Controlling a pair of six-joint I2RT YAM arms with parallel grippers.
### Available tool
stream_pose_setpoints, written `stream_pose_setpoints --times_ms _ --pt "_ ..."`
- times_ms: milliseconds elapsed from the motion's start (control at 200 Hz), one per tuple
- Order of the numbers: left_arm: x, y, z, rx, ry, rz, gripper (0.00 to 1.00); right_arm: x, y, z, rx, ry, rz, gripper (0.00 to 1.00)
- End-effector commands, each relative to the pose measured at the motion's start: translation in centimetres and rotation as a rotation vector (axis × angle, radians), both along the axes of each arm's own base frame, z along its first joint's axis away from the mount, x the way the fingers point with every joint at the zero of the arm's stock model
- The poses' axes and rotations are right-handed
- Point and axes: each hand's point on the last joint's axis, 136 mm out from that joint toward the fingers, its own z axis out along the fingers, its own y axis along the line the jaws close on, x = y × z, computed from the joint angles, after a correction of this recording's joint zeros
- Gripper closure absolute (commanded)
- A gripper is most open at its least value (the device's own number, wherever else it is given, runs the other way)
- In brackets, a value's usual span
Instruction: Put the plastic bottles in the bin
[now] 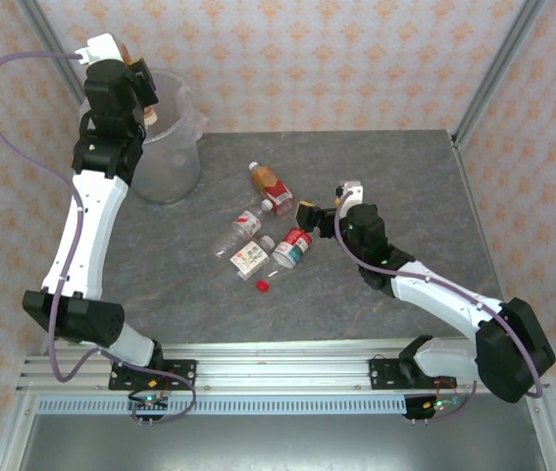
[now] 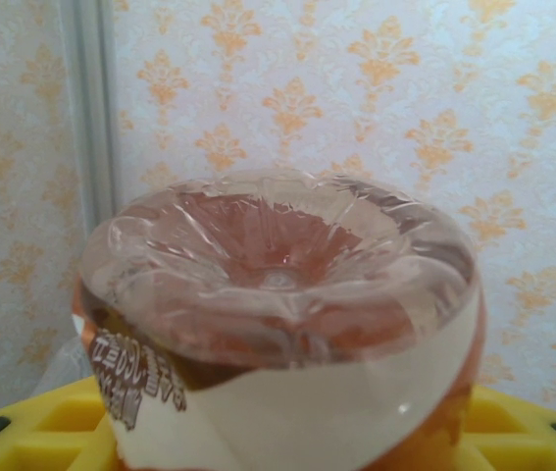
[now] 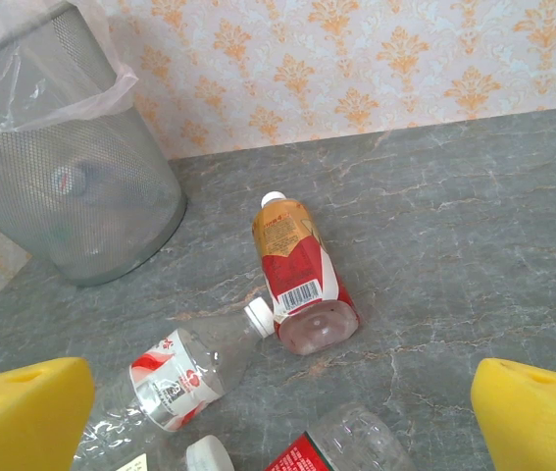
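- Grey stone-patterned tabletop (image 1: 395,177), flat and matte.
- Pale wallpaper (image 1: 307,59) with orange motifs behind.
- Metal corner post (image 1: 498,74) at right rear.
- Slotted aluminium rail (image 1: 278,368) along near edge.

Plain grey marbled table (image 1: 405,186). Dead ahead of the right jaws, about midway between them, an amber bottle (image 3: 297,267) lies on its side, base toward the jaws and white cap pointing away. Closer in, toward the jaw on the left of the wrist view, there's a clear bottle (image 3: 181,371) with a red-and-white label, its cap just beside the amber one's base. A red-labelled bottle (image 3: 341,446) lies just below the jaws. From above, a white-labelled bottle (image 1: 250,259) and the red-labelled bottle's red cap (image 1: 263,286) sit nearer the arm bases than the jaws do. The bin (image 3: 62,186) stands ahead and off to the left, well apart from the bottles.
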Motion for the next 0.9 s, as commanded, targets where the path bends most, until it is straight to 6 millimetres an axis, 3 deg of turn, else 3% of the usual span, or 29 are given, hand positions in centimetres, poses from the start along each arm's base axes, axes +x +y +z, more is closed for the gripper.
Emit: stream_pose_setpoints --times_ms 0,90,230,450,475,485,530,741,891 --pt "1.0 1.7 0.0 -0.009 0.037 0.031 0.52 0.3 -0.4 2.1 0.034 -0.048 -0.028 0.01" --pt "2.0 3.0 0.0 -0.013 0.065 0.053 0.52 0.4 -0.4 2.1 0.037 -0.049 -0.034 0.01" --pt "4.0 4.7 -1.7 0.006 0.126 0.090 0.51 0.5 -0.9 1.8 0.036 -0.052 -0.060 0.01" --pt "6.7 6.8 -5.5 -0.031 0.211 0.091 0.51 0.0 -0.8 0.4 0.010 -0.013 -0.040 0.01" --pt "6.7 6.9 -5.6 -0.033 0.213 0.087 0.51 -0.3 -1.0 1.2 0.022 -0.029 -0.035 0.01" --pt "7.3 7.0 -6.8 -0.036 0.236 0.085 0.51 -0.4 -1.0 1.2 0.021 -0.028 -0.033 0.01" --pt "7.9 7.0 -8.1 -0.043 0.265 0.079 0.50 -0.6 -0.9 0.9 0.017 -0.019 -0.024 0.01" --pt "8.3 7.0 -12.5 -0.061 0.371 0.078 0.49 -0.5 -0.9 -0.1 0.001 0.011 -0.023 0.01" --pt "8.0 6.8 -14.3 -0.064 0.431 0.070 0.47 -0.4 -0.7 0.2 0.001 0.007 -0.019 0.01"
